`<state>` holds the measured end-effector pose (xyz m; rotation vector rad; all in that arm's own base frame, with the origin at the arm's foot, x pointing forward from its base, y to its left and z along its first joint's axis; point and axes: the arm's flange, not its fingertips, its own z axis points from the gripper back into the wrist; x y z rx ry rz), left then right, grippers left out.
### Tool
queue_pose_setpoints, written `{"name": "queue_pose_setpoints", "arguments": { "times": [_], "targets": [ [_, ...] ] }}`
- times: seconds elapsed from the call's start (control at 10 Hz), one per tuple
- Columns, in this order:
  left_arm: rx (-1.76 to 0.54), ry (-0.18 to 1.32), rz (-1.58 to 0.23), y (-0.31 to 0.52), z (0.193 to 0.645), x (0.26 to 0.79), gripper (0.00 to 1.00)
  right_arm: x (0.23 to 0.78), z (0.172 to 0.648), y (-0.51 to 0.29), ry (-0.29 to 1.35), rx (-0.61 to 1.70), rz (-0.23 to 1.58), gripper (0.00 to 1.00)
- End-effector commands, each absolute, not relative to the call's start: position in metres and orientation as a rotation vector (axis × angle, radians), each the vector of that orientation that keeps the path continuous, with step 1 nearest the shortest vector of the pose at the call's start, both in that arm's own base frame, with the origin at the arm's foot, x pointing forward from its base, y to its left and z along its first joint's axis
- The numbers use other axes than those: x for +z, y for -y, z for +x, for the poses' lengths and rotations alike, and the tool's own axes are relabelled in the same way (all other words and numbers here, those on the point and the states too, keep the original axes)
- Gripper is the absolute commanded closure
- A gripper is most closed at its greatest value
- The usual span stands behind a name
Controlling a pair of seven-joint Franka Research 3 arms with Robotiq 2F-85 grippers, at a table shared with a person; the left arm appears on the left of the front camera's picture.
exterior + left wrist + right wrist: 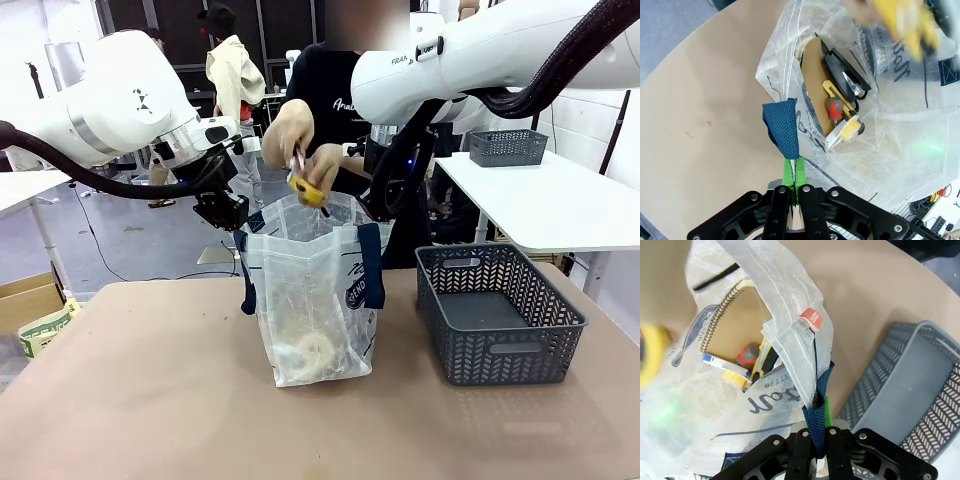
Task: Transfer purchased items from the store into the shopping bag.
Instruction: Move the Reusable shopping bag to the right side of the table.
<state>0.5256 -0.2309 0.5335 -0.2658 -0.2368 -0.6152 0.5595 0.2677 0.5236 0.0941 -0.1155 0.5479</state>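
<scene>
The table is lying bare along its near edge, with the bag standing on it at the middle and the basket near it on the robot's right, apart from it, nothing showing on its floor; the bag is standing upright and open-mouthed because each arm is pinching one navy strap; the left gripper is squeezing its green pads flat on the left strap, and the right gripper is clamping the right strap the same way, jaws narrowed to the thickness of the webbing; drawing the two sides apart is, I judge, stretching the rim so that the person need not steady the bag; the person's hands are hovering just over the opening, holding a yellow piece that is showing blurred in both wrist views, so it is probably about to go in; inside the bag a tan card is leaning against the wall with small yellow and red tools beside it, and a pale ring is resting at the bottom; the transfer is looking well along, since no goods are showing in the basket; the risk is lying in a strap slipping from the pads, which would let the thin wall fold over the mouth.
</scene>
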Motion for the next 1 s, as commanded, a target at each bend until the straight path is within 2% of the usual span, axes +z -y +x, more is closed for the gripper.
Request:
{"name": "queue_pose_setpoints", "arguments": {
  "times": [0.0, 0.9],
  "targets": [
    [-0.604, 0.232, -0.265, 0.2318, 0.5247, 0.5324, 1.0, 0.5227, 0.5597, -0.2666, 0.112, 0.546, 0.094, 1.0],
    [-0.604, 0.232, -0.265, 0.2318, 0.5247, 0.5324, 1.0, 0.5227, 0.5597, -0.2666, 0.112, 0.546, 0.094, 1.0]
  ]
}}
